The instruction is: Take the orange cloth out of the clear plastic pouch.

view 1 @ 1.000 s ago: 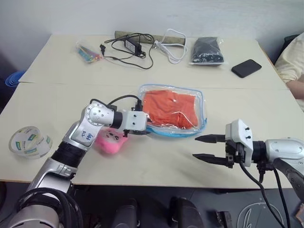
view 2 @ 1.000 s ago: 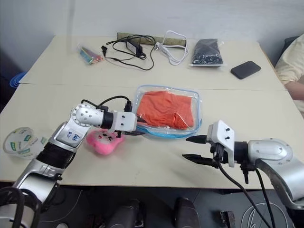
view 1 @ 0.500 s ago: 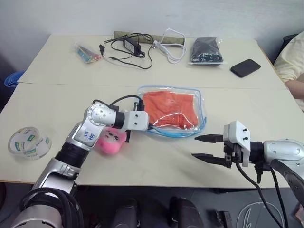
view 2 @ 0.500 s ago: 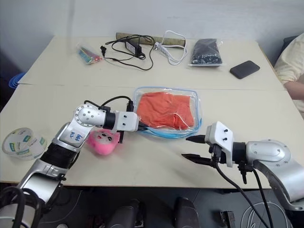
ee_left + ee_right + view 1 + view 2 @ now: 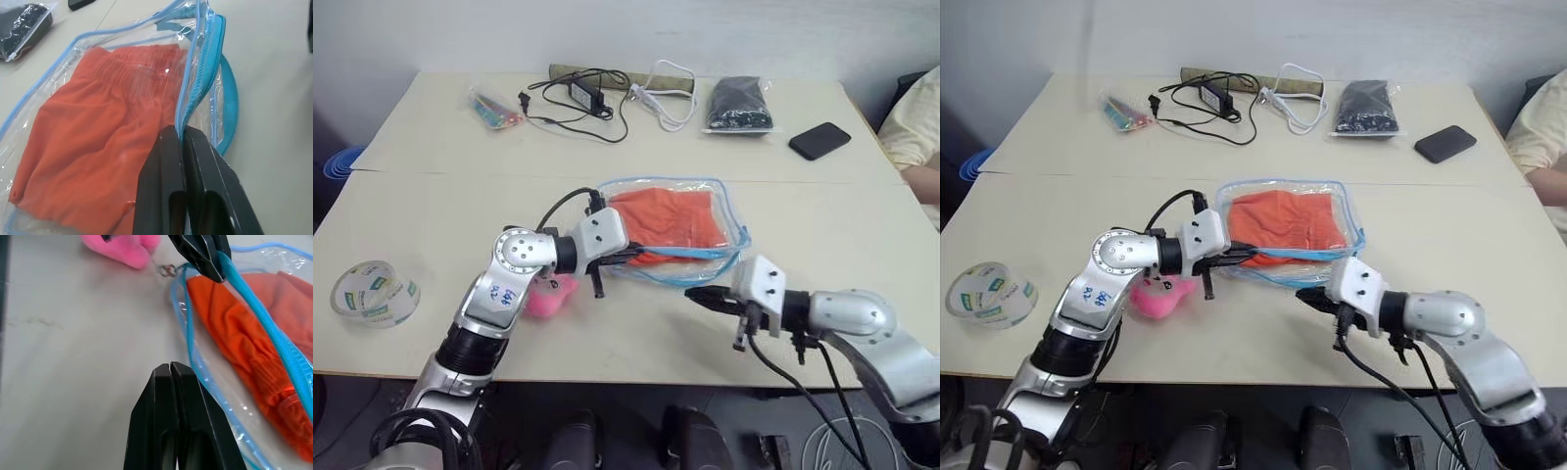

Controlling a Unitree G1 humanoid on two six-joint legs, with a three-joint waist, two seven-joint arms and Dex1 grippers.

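Two grippers are at the clear plastic pouch [image 5: 671, 230], which lies on the table [image 5: 822, 211] with the orange cloth [image 5: 668, 220] inside it. The left gripper [image 5: 183, 134] has its black fingers pressed together on the light-blue zipper edge of the pouch, and this edge is raised a little from the table at the fingertips. Beyond these fingertips the orange cloth is folded under the clear plastic. The right gripper [image 5: 170, 366] has its fingers fully together with nothing between them; the tips are just beside the near blue edge of the pouch, but I cannot tell if they touch it. Close behind the left fingers a pink plush toy [image 5: 1157, 296] lies on the table. Well away on the same side stands a roll of tape [image 5: 374, 292].
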